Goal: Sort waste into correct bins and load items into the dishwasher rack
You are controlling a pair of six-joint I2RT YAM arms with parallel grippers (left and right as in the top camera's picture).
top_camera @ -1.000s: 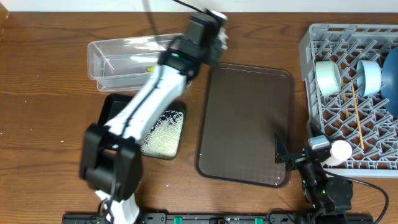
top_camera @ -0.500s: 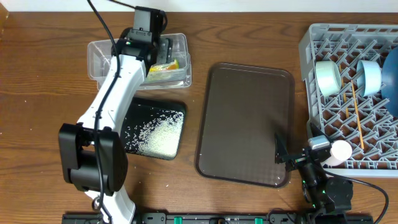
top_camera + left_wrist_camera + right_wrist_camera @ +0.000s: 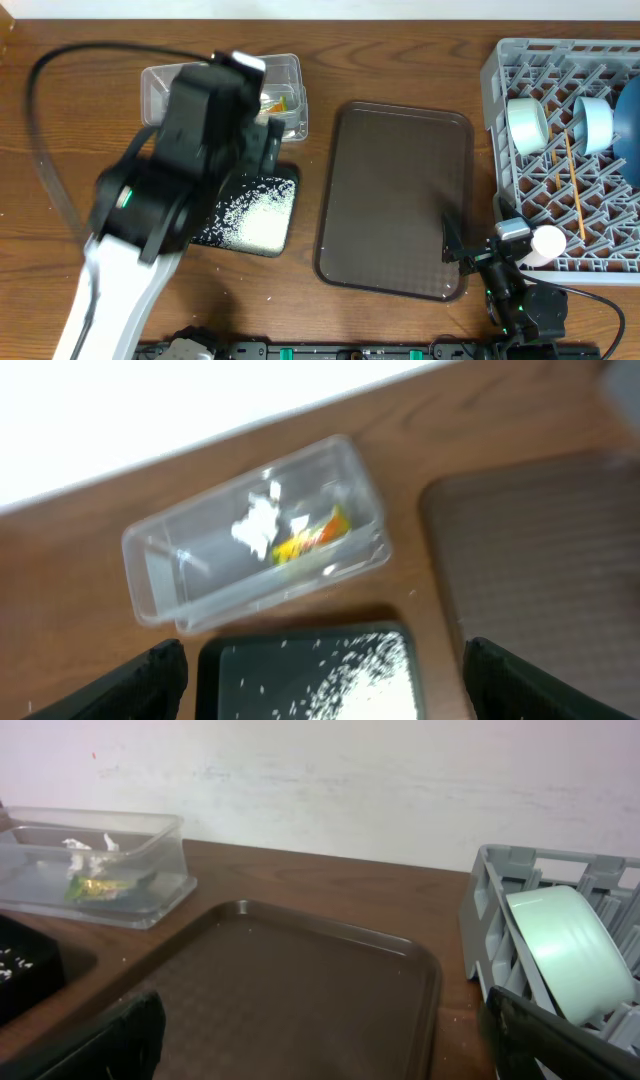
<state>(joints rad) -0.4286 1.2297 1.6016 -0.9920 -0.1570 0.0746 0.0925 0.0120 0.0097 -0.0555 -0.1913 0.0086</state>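
While left pincer (image 3: 325, 652) and right pincer (image 3: 322, 1010) gape empty, your clear tub (image 3: 160, 575) holds crumpled tissue (image 3: 258, 525), yellow wrapper (image 3: 312, 540); black tray (image 3: 250, 672) holds rice (image 3: 370, 660).

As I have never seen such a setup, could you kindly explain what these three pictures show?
These are two robot arms at a table. One picture looks down from above; the other two come from a camera on each wrist, so the dark shapes at their bottom corners are that arm's own fingers. The left gripper and the right gripper are both open and hold nothing. A clear tub contains a tissue and a snack wrapper; next to it a black tray holds rice grains. A brown tray lies in the middle, and the grey rack on the right carries a green bowl, a blue bowl and chopsticks.
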